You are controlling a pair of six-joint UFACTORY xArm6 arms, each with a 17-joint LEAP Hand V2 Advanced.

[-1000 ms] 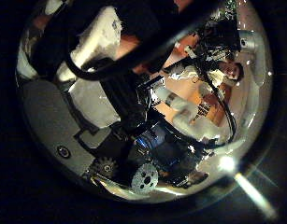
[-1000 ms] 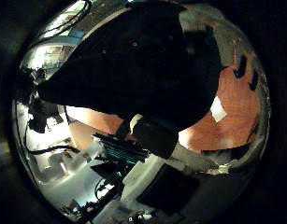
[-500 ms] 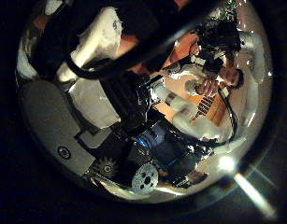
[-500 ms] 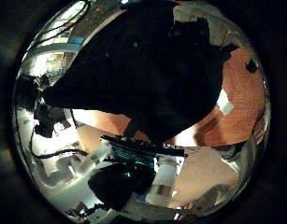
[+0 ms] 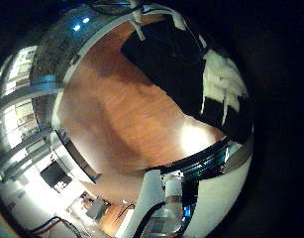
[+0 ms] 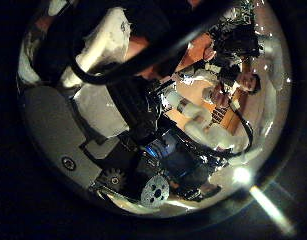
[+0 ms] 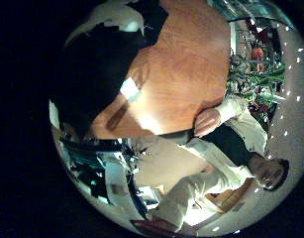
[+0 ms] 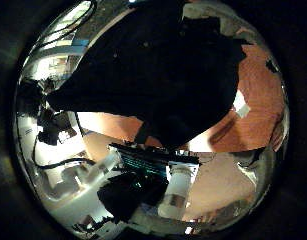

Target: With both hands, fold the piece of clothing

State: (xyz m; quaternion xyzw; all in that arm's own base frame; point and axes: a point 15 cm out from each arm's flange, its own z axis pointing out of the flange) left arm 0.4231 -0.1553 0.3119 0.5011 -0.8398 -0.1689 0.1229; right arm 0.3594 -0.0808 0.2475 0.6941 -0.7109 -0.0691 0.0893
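A dark garment [image 8: 153, 70] lies spread on the wooden table [image 8: 258, 90] and fills much of the right thumb side view, so it is close to that palm. One sleeve cuff [image 8: 143, 132] points toward the table's edge. Part of the garment is seen too in the right little finger side view. My left hand's fingers [image 5: 223, 84] curl over an edge of the garment [image 5: 171, 59]. In the left thumb side view the left hand's own body [image 6: 98, 70] hides most of the cloth.
A small pale tag [image 7: 130, 89] lies on the bare table [image 7: 186, 69] beside the garment. A wide stretch of table [image 5: 122, 119] shows beyond the left hand. The other arm [image 8: 173, 185] stands at the table's edge.
The right thumb has swung away from in front of the cloth: the garment looks about the same size. The left thumb side view has hardly shifted.
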